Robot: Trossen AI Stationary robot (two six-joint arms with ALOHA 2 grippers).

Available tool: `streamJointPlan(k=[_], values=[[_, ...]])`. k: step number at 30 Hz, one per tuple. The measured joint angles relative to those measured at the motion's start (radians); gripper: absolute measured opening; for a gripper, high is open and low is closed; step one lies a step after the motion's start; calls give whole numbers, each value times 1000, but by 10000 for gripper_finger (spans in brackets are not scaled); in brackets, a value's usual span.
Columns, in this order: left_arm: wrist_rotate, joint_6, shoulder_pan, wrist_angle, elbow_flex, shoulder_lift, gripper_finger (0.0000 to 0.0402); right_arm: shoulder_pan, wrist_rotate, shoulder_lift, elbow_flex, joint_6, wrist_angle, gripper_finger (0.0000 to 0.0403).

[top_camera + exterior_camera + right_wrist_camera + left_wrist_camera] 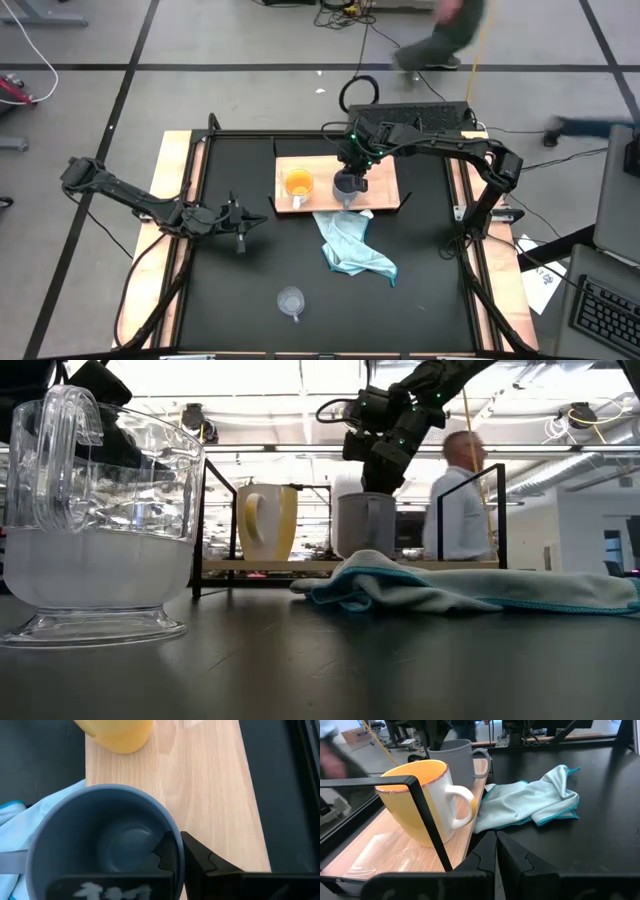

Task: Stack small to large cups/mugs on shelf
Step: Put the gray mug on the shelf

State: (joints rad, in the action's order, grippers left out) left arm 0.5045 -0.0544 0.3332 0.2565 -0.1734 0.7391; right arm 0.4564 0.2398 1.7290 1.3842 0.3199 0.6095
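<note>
The grey-blue mug (pixel 346 185) stands upright on the wooden shelf (pixel 385 180), to the right of the orange mug with a white handle (pixel 298 183), which also rests on its base there. My right gripper (pixel 181 851) comes down onto the grey-blue mug (pixel 105 840) and is shut on it. The clear glass cup (pixel 291 300) stands on the black table near the front edge and looms large in the low view (pixel 95 520). My left gripper (pixel 241 222) is shut and empty, low over the table left of the shelf. My right gripper pinches the grey-blue mug's rim wall (pixel 176 836), with one finger (pixel 165 852) inside the mug and the other (pixel 202 857) outside. The fingers come from above, pointing down. The mug stands upright with its base on the shelf (pixel 260 565).
A light blue cloth (pixel 352 248) lies crumpled on the table against the shelf's near edge, between the shelf and the glass cup. Black brackets (pixel 427 815) stand at the shelf's ends. A person (pixel 460 500) moves in the room beyond the table.
</note>
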Motion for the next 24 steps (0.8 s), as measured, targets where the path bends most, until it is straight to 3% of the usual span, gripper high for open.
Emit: streamJointPlan(k=[24], values=[[0,1,0,-21,0,0,19,-1,-2,0,0,-12,14,2]])
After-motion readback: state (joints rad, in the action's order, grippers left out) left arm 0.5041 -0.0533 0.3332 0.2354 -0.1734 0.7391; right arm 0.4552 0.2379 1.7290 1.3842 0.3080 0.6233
